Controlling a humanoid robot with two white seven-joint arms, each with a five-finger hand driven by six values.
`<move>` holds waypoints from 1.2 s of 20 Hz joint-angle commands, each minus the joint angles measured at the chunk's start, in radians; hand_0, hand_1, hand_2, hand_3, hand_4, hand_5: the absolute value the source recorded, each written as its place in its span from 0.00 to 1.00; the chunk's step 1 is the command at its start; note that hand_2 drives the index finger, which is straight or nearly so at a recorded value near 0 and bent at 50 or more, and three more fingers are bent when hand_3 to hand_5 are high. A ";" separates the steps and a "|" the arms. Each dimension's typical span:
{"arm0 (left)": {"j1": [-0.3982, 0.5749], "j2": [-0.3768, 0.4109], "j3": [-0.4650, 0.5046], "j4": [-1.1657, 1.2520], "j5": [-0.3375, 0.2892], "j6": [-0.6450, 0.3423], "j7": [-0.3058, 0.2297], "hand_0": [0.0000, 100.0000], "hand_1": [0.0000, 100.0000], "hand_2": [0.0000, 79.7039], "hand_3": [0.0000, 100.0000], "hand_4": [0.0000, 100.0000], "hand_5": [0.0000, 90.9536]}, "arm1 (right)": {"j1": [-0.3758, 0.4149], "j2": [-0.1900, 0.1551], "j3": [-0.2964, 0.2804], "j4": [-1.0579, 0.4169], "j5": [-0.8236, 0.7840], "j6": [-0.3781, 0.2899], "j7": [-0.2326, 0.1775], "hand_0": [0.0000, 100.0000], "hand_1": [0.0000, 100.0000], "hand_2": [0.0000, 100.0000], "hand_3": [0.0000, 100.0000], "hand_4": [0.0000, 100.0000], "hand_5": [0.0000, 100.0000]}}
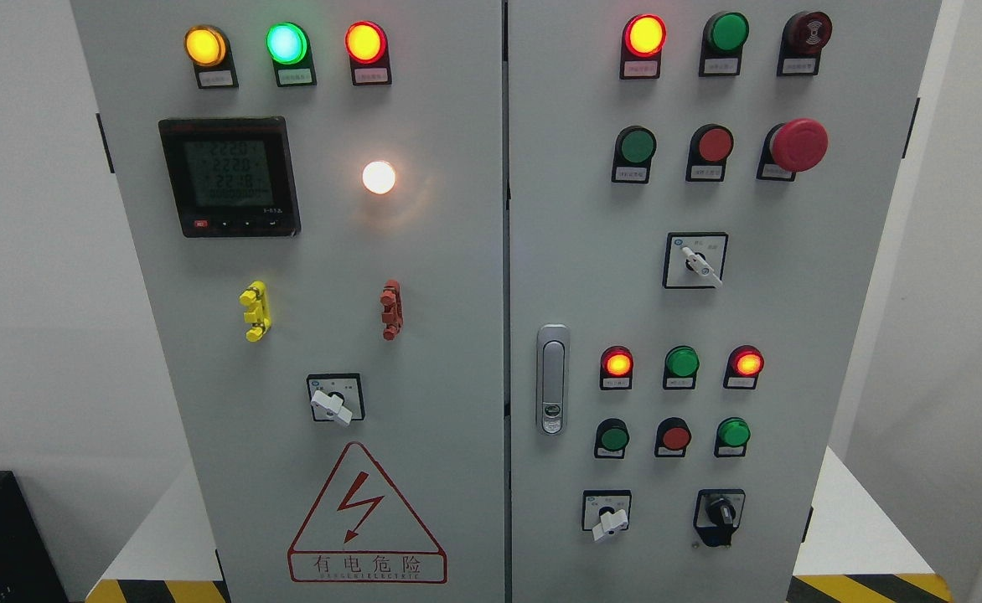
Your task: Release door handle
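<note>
A grey cabinet (424,352) with two doors filled the head view, both doors shut and meeting at a seam down the centre. The handle (552,378) sat on the right door just beside that seam, at about 5 o'clock from the picture's centre, upright and flush in its recess, with a small lock near its lower end. Nothing touched it. Neither hand showed anywhere, so the state of the fingers could not be told.

On the left door, three lamps ran along the top: amber (205,45), green (286,43) and red (365,42), all lit. At 7 o'clock from the green lamp was a meter (229,176) with a dim display, and at 3 o'clock from the meter a white lamp (379,177) glowed. Below these were a yellow clip (255,311) and a red clip (390,309), well apart. A white selector (334,400) sat at 5 o'clock from the yellow clip, with a warning triangle (366,512) under it.

On the right door, at 1 o'clock from the handle, a mushroom button (797,145) stood out in red, and a rotary switch (696,260) lay at 7 o'clock from it. Rows of small lamps and buttons sat to the handle's right at 3 o'clock. A black knob (719,511) was at 5 o'clock from the handle. Striped tape (868,588) marked the floor at the lower right corner.
</note>
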 commanded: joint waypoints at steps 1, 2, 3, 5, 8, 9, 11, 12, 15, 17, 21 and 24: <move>0.000 0.000 -0.021 -0.020 0.000 0.000 0.000 0.00 0.00 0.03 0.09 0.01 0.00 | -0.008 -0.001 -0.034 -0.012 -0.001 0.001 0.000 0.27 0.04 0.00 0.04 0.03 0.00; 0.000 0.000 -0.021 -0.020 0.000 0.000 0.000 0.00 0.00 0.03 0.10 0.01 0.00 | -0.008 -0.001 -0.035 -0.012 -0.001 0.001 0.000 0.27 0.04 0.00 0.04 0.03 0.00; 0.000 0.000 -0.021 -0.020 0.000 0.000 0.000 0.00 0.00 0.03 0.10 0.01 0.00 | -0.006 -0.001 -0.037 -0.012 -0.001 0.001 0.000 0.27 0.04 0.00 0.04 0.03 0.00; 0.000 0.000 -0.021 -0.020 0.000 0.000 0.000 0.00 0.00 0.03 0.10 0.01 0.00 | -0.004 -0.001 -0.037 -0.012 -0.001 0.001 0.000 0.26 0.05 0.00 0.04 0.04 0.00; 0.000 0.000 -0.021 -0.020 0.000 0.000 0.000 0.00 0.00 0.03 0.09 0.01 0.00 | -0.004 -0.001 -0.038 -0.020 -0.001 0.001 0.000 0.26 0.06 0.00 0.04 0.05 0.00; 0.000 0.000 -0.021 -0.020 0.000 0.000 0.000 0.00 0.00 0.03 0.10 0.01 0.00 | -0.004 -0.001 -0.044 -0.023 -0.001 0.001 0.000 0.26 0.06 0.00 0.04 0.05 0.00; 0.000 0.000 -0.021 -0.020 0.000 0.000 0.000 0.00 0.00 0.03 0.09 0.01 0.00 | -0.004 -0.001 -0.057 -0.024 -0.001 0.001 0.000 0.26 0.06 0.00 0.05 0.05 0.00; 0.000 0.000 -0.021 -0.020 0.000 0.000 0.000 0.00 0.00 0.03 0.10 0.01 0.00 | -0.006 -0.001 -0.057 -0.026 -0.001 0.001 0.000 0.26 0.06 0.00 0.05 0.06 0.00; 0.000 0.000 -0.021 -0.020 0.000 0.000 0.000 0.00 0.00 0.03 0.10 0.01 0.00 | -0.024 -0.001 -0.054 -0.026 0.027 -0.004 -0.003 0.24 0.12 0.00 0.11 0.17 0.04; 0.000 0.000 -0.021 -0.020 0.000 0.000 0.000 0.00 0.00 0.03 0.10 0.01 0.00 | -0.067 0.000 -0.054 -0.033 0.159 -0.003 -0.004 0.25 0.20 0.00 0.30 0.41 0.19; 0.000 0.000 -0.021 -0.020 0.000 0.000 0.000 0.00 0.00 0.03 0.10 0.01 0.00 | -0.148 0.003 -0.057 -0.036 0.494 0.025 -0.017 0.36 0.31 0.00 0.53 0.58 0.55; 0.000 0.000 -0.021 -0.020 0.000 0.000 0.000 0.00 0.00 0.03 0.10 0.01 0.00 | -0.222 0.008 -0.041 -0.036 0.676 0.152 -0.107 0.40 0.34 0.00 0.65 0.70 0.73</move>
